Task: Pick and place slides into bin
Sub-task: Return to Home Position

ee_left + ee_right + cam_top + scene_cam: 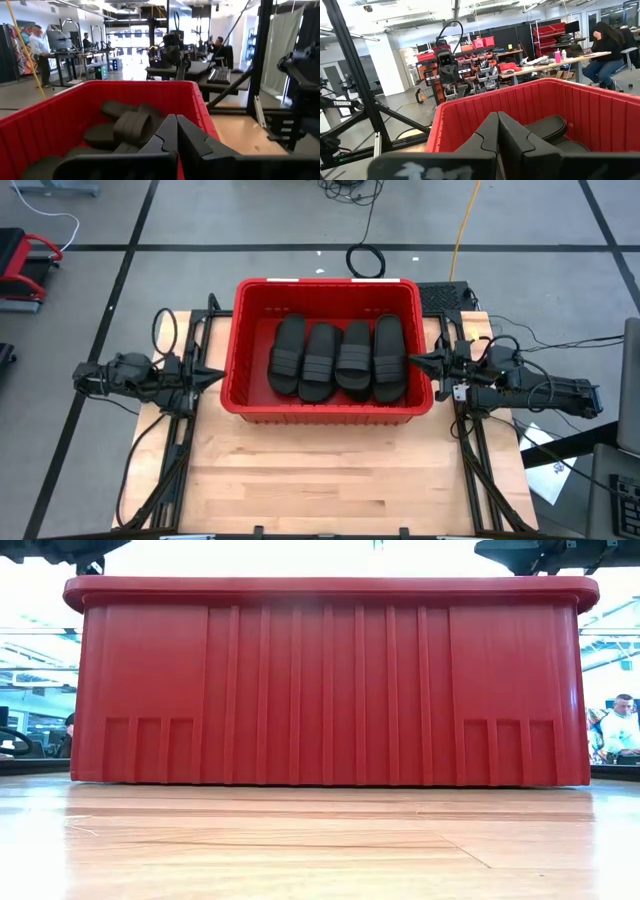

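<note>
Black slides (337, 360) lie in the red bin (325, 282), so the left gripper (214, 375) and right gripper (415, 361), both closed and empty beside its end walls, should back away level, clear of its rim

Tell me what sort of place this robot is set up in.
Likely an open robotics lab or workshop: racks of red parts bins, a person seated at a workbench, and cables lying on a taped floor.
</note>
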You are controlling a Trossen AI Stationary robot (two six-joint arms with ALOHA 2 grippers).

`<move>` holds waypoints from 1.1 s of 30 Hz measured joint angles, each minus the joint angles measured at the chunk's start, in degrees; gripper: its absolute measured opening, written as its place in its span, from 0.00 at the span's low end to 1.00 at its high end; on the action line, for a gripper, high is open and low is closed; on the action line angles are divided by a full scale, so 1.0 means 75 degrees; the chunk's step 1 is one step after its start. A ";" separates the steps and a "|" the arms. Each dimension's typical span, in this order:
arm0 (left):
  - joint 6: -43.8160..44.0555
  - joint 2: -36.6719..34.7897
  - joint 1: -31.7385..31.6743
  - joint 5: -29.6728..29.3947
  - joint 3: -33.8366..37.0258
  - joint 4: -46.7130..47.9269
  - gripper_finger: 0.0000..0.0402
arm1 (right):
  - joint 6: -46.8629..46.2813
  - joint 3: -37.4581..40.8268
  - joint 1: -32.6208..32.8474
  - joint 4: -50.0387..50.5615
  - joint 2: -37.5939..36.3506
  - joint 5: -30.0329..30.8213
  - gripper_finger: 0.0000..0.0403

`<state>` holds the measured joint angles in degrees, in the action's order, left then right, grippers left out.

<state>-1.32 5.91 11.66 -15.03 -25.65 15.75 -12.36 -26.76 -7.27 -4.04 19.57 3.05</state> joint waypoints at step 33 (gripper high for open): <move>0.0554 -0.0746 0.0003 -0.0336 0.0210 0.0330 0.01 | -0.0650 0.0000 0.0000 0.0732 0.0001 -0.0009 0.00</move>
<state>2.84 0.32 11.68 -17.55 -24.08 18.23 -17.24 -26.76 -7.27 1.45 19.57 2.98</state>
